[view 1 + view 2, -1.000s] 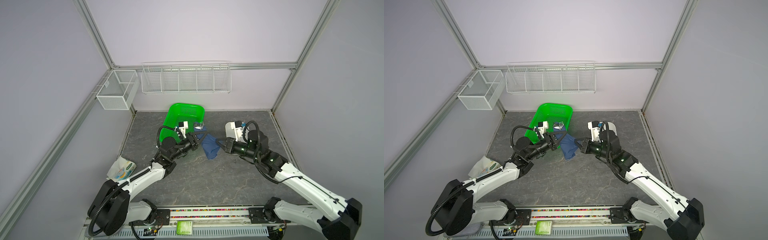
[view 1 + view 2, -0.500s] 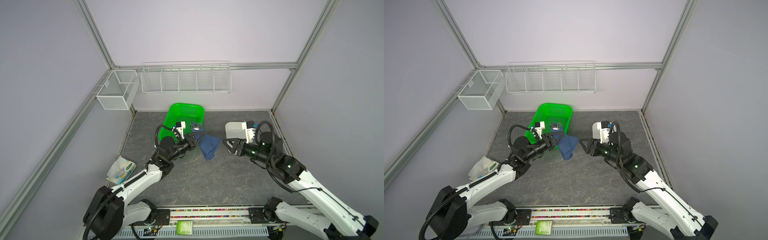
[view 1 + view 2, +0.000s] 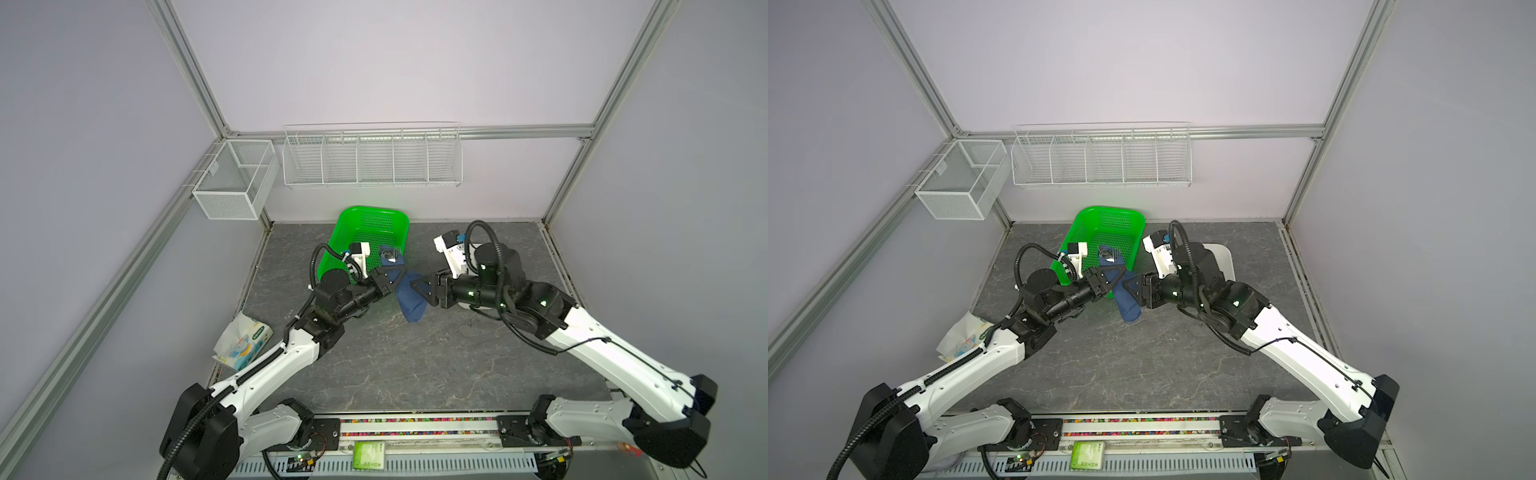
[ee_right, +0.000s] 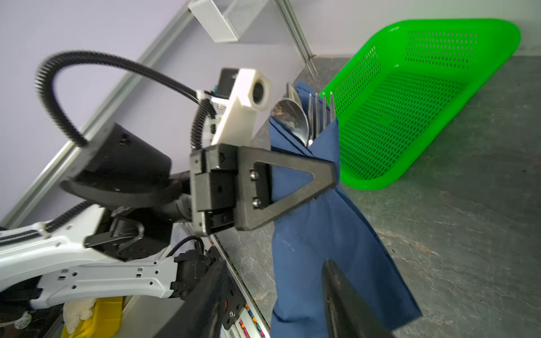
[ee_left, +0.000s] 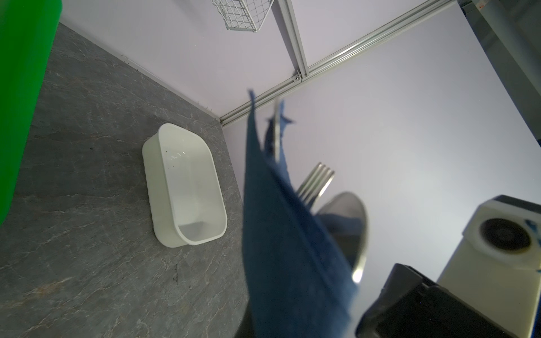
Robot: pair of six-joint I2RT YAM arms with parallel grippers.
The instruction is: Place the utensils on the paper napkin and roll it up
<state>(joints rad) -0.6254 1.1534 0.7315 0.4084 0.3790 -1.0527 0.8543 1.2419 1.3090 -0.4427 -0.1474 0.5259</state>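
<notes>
Your right gripper (image 3: 415, 286), jaws apart, is back at the napkin (image 3: 411, 307) mid-frame; left gripper (image 4: 328, 178) stays clamped on it around the utensils (image 4: 304, 117): regrasp likely next.

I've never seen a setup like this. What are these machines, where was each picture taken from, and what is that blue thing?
Two white robot arms work over a grey table. Both top views look down from one overhead camera pair; the other two come from a camera on each arm's wrist. Each arm ends in a two-fingered clamp, the end effector. The left end effector is shut on a blue paper napkin, holding it up, with utensils poking from its top. The right end effector is open, close to the napkin's hanging part. On the table lie a green basket, a white tub and a tissue pack.
</notes>
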